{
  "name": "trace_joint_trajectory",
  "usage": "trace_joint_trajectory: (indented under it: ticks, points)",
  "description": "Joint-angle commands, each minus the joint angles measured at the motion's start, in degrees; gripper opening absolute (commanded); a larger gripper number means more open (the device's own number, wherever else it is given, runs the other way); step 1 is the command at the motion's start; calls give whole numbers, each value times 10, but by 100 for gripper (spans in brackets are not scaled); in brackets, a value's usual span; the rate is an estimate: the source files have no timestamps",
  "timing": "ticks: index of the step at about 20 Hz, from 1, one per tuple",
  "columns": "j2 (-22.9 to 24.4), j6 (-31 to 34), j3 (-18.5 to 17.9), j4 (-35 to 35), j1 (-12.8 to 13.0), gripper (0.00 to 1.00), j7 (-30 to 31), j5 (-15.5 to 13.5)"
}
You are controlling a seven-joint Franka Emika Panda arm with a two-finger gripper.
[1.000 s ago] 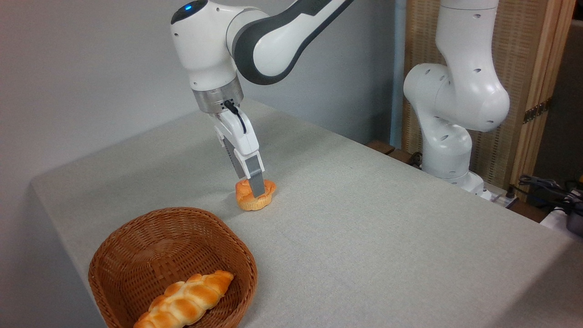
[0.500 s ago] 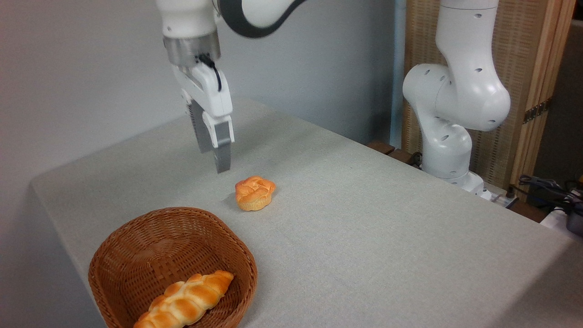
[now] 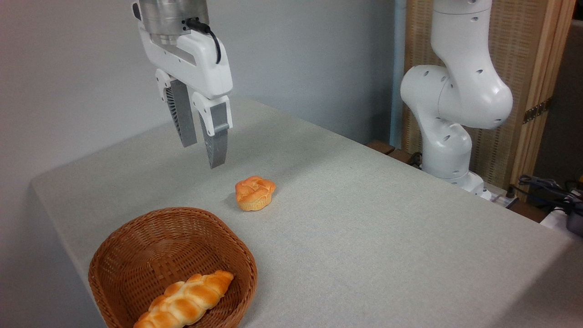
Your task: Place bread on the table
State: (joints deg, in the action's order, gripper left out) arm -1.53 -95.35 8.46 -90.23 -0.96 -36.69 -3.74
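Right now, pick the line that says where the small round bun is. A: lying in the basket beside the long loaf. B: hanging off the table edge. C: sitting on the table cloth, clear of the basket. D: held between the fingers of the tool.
C: the bun rests on the table beyond the basket, with the open tool above it, empty.

I see a matt, finely woven grey-beige cloth surface (image 3: pixel 364 218). The small round golden-orange bun (image 3: pixel 254 193) looks smooth with a slight sheen, as does the long braided loaf (image 3: pixel 184 300). The brown wicker basket (image 3: pixel 136 255) is rough and woven. My white gripper (image 3: pixel 202 152) is glossy plastic with ribbed matt grey fingers (image 3: pixel 217 146) under a brushed metal collar (image 3: pixel 171 13).
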Motion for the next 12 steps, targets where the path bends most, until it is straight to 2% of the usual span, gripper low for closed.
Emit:
trace_joint_trajectory:
  ticks: [1, 4, 7, 12]
  points:
    - [-7, 21, -39, 23, 10, 100, 4, 8]
    - [13, 14, -48, 16, 11, 100, -7, 12]
    - [14, 14, -48, 9, 29, 100, -15, 43]
    - [25, 15, -48, -4, 32, 100, -14, 37]
